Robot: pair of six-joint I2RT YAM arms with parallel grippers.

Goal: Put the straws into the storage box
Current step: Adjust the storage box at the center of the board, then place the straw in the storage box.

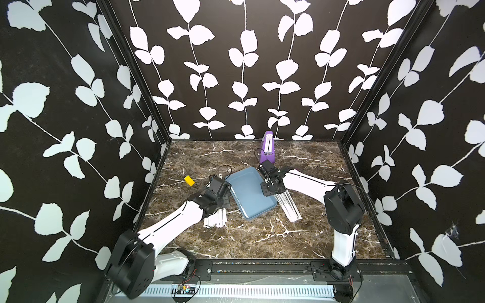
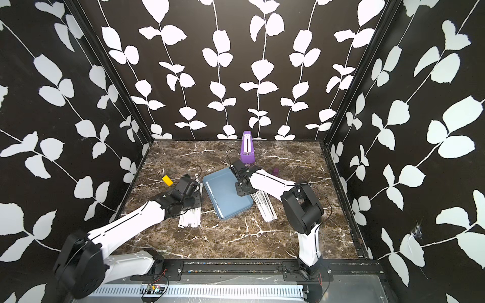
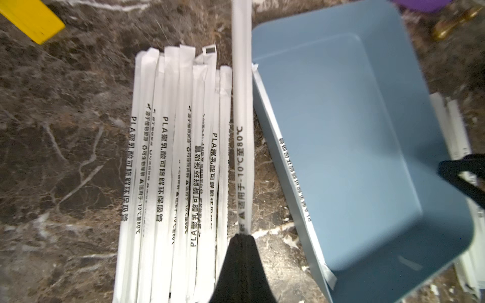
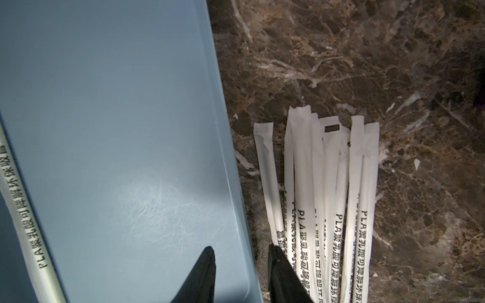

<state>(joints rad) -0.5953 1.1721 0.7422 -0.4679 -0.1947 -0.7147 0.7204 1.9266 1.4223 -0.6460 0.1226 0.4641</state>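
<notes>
Two arms reach in from the near rail: your left arm [image 1: 170,223] stretches low toward the middle, your right arm [image 1: 307,183] rises at the elbow, then angles down and inward. Between their bases the marble table [image 1: 262,236] gives the widest open stretch in both top views. Past it the storage box [image 1: 249,194] sits skewed at mid-table, a left pile of straws [image 1: 215,219] just beside one long wall and a right pile of straws [image 1: 288,204] just beside the opposite one, with only narrow strips of marble along each rim. The top views hide the fingertips under the wrists; the wrist views show them. Your left gripper [image 3: 240,237] is pinched together on a single straw [image 3: 242,118], which runs out between its pile and the box wall. Your right gripper [image 4: 241,249] has its jaws apart and holds nothing, one finger over the box floor, its partner over the pile outside. A lone straw [image 4: 23,210] lies inside the box along the wall on the left arm's side. Farther back, a yellow block [image 1: 189,180] sits left of the left wrist and a purple wedge [image 1: 267,148] stands near the back wall. A small purple piece [image 2: 275,171] beyond the right forearm shows in a top view, not in both.
</notes>
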